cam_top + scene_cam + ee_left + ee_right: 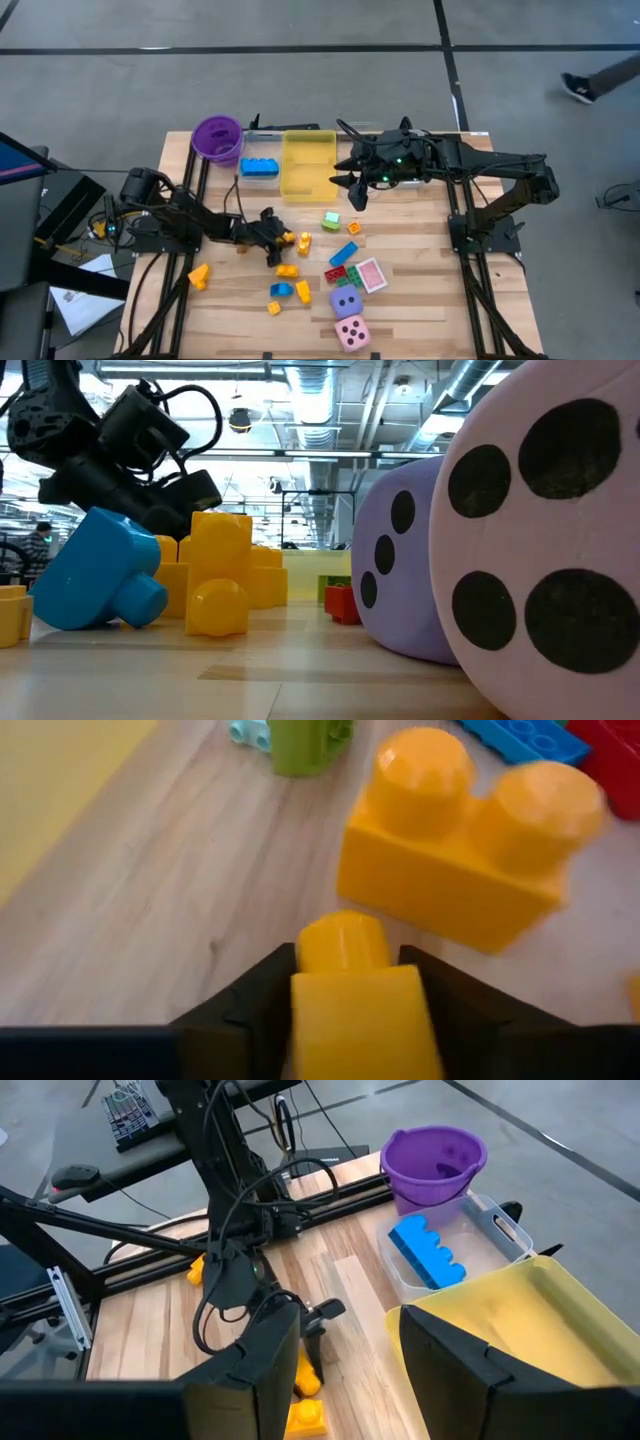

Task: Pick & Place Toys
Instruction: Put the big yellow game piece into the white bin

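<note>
Wooden surface [420, 300], slatted, grey floor around it; I log what I see from my station.

Left gripper [345, 982]: low over the middle of the surface, jaws pinching a small yellow brick [355, 995] between them. A larger yellow two-stud brick [465, 840] lies just beside it.

Right gripper [352, 190]: hovering just right of the yellow tray [308, 165], jaws narrowly parted with nothing between them.

Loose toys: green brick [331, 220], blue brick [344, 253], playing card [371, 274], purple die [346, 302], pink die [352, 333], all right of the left gripper. One blue brick lies in the clear tray [259, 168] beside the purple cup [217, 137].

Risks, my judgement: the grip looks shallow, so the brick may twist out on lifting; the neighbouring two-stud brick could be nudged; the right arm beside the tray may crowd a drop there.
</note>
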Motion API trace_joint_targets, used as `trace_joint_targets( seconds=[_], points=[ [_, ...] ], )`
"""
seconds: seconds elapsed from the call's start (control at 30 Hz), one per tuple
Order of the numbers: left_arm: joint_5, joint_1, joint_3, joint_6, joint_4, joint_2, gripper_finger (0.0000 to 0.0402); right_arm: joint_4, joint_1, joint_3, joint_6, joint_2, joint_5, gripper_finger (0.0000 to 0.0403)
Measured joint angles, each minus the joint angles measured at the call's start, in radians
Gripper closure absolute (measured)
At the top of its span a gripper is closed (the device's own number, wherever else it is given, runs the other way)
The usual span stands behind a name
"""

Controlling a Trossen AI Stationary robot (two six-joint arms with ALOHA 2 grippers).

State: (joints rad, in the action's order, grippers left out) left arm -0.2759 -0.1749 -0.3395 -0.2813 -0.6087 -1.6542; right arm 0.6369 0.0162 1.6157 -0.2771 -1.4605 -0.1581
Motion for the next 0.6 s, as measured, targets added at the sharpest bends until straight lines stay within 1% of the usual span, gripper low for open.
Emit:
trace_joint_targets(
  seconds=[0.13, 0.2, 0.27, 0.33, 0.43, 0.5, 0.6],
  points=[
    [0.017, 0.009, 0.003, -0.004, 0.026, 0.073, 0.0279, 0.0, 0.0, 0.0, 0.0, 0.0, 0.0, 0.0235],
    [0.009, 0.011, 0.0, 0.0, 0.015, 0.125, 0.0284, 0.0, 0.0, 0.0, 0.0, 0.0, 0.0, 0.0235],
    [-0.014, 0.012, -0.001, 0.018, 0.016, 0.179, 0.0278, 0.0, 0.0, 0.0, 0.0, 0.0, 0.0, 0.0235],
    [-0.066, 0.012, 0.0, 0.06, 0.015, 0.236, 0.0263, 0.0, 0.0, 0.0, 0.0, 0.0, 0.0, 0.0235],
    [-0.197, 0.013, -0.001, 0.161, 0.019, 0.323, 0.0249, 0.0, -0.001, 0.0, 0.0, 0.0, 0.0, 0.0235],
    [-0.288, 0.021, -0.001, 0.243, 0.045, 0.381, 0.0248, -0.001, -0.001, 0.0, 0.0, 0.0, 0.0, 0.0235],
    [-0.386, 0.051, -0.002, 0.331, 0.109, 0.462, 0.026, -0.001, -0.001, 0.0, -0.001, 0.0, 0.0, 0.0235]
  ],
)
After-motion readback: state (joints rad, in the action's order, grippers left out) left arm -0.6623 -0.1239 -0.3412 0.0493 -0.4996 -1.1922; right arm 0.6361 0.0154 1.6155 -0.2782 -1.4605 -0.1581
